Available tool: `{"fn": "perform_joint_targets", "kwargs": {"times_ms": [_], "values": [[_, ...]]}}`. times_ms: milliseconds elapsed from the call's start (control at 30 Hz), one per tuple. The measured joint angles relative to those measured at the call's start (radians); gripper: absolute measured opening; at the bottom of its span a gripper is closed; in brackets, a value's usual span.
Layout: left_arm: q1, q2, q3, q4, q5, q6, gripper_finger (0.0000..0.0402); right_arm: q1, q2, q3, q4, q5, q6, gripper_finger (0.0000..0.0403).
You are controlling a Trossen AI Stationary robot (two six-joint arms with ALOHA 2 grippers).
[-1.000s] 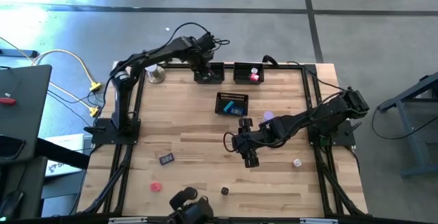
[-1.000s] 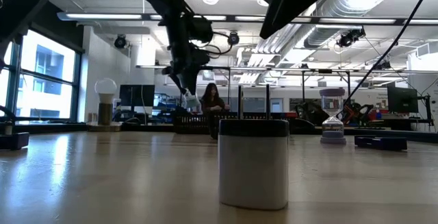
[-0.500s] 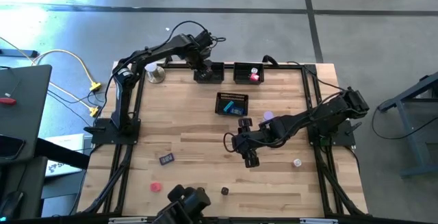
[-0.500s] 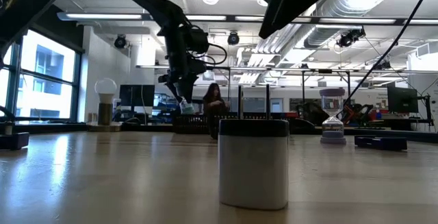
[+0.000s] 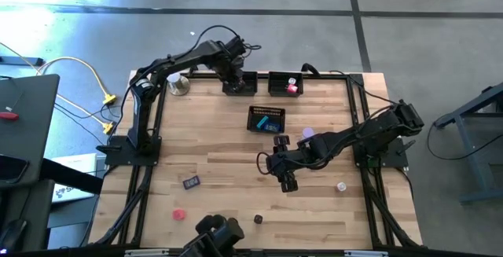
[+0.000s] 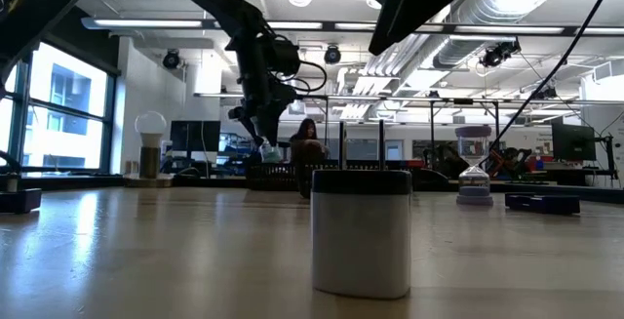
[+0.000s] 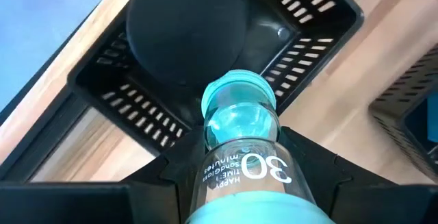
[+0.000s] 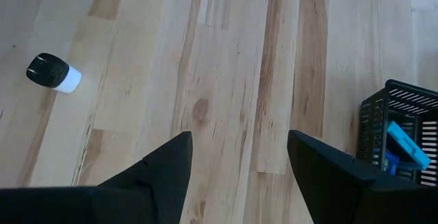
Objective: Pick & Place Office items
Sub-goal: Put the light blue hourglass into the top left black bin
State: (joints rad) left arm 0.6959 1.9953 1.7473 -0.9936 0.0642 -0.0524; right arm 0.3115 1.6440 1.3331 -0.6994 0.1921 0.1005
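Our left tool (image 7: pixel 239 176) grips a teal sand timer (image 7: pixel 239 125) above a black mesh tray (image 7: pixel 301 18); our right tool (image 8: pixel 236 159) hangs wide.

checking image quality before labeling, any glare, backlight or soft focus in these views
High view: glare patch on the floor at top left; table evenly lit. Low view: bright windows and ceiling lights backlight the scene, so the left gripper reads as a silhouette, and the near white cylinder looks soft. Left wrist view: sand timer sharp, text readable. Right wrist view: wood grain crisp, right gripper open.
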Motion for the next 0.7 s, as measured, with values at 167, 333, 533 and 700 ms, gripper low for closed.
{"fn": "perform_joint_targets", "kwargs": {"times_ms": [167, 333, 533, 700], "values": [[-0.002, 0.000, 0.000, -0.004, -0.014, 0.000, 0.0159, 0.000, 0.000, 0.000, 0.000, 0.000, 0.000, 0.0229], [0.006, 0.000, 0.000, -0.005, -0.017, 0.000, 0.0159, 0.000, 0.000, 0.000, 0.000, 0.000, 0.000, 0.0229], [0.011, 0.000, 0.000, -0.005, -0.040, -0.005, 0.0159, 0.000, 0.000, 0.000, 0.000, 0.000, 0.000, 0.0229], [0.011, 0.000, 0.000, -0.005, -0.041, -0.019, 0.0159, 0.000, 0.000, 0.000, 0.000, 0.000, 0.000, 0.0229]]}}
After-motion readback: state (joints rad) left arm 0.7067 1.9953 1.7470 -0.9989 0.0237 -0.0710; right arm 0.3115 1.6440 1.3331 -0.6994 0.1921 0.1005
